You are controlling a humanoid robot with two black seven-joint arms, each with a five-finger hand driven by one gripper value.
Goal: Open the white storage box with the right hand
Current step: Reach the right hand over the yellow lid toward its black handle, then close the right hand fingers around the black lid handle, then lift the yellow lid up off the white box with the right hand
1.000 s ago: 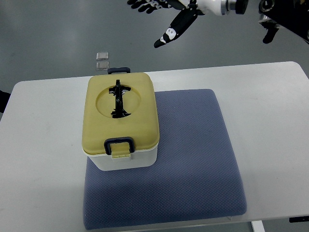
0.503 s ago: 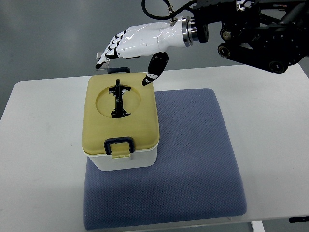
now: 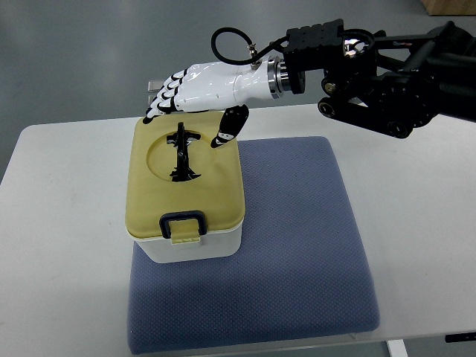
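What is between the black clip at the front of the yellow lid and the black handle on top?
Only bare yellow lid in the top view.

No text, label, brand, number or sign can be read anywhere. The yellow lid (image 3: 186, 178) of the white storage box (image 3: 195, 244) is plain, with only a black handle (image 3: 181, 152) in its round hollow. The blue mat (image 3: 297, 245), the white table (image 3: 416, 193) and the right hand (image 3: 195, 89) carry no print that I can make out.
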